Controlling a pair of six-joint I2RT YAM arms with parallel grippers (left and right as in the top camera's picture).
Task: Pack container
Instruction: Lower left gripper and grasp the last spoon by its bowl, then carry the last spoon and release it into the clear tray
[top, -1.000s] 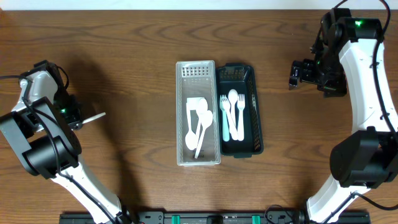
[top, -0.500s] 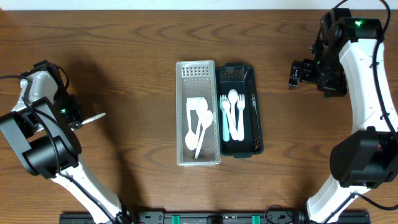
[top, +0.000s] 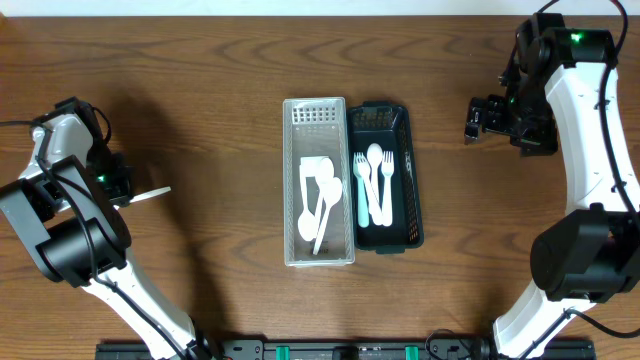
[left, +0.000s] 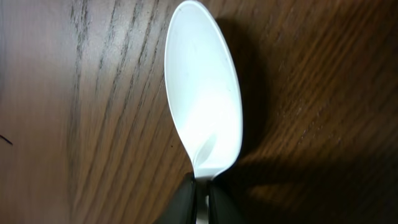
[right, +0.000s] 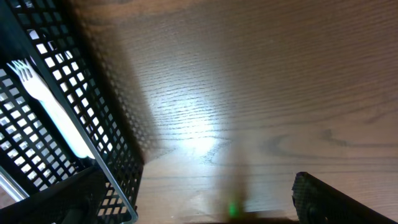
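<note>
Pinching a white spoon (top: 150, 193) by its handle, the left jaws aim the handle's end rightward at the clear bin (top: 318, 112); right jaws gape empty.

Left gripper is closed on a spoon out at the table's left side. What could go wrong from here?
1. The left gripper pinches the white spoon only at its thin neck, so it might pivot or slip in transit.
2. The clear basket holding spoons sits tight against the black basket of forks; an off-centre release might drop it among the forks.
</note>
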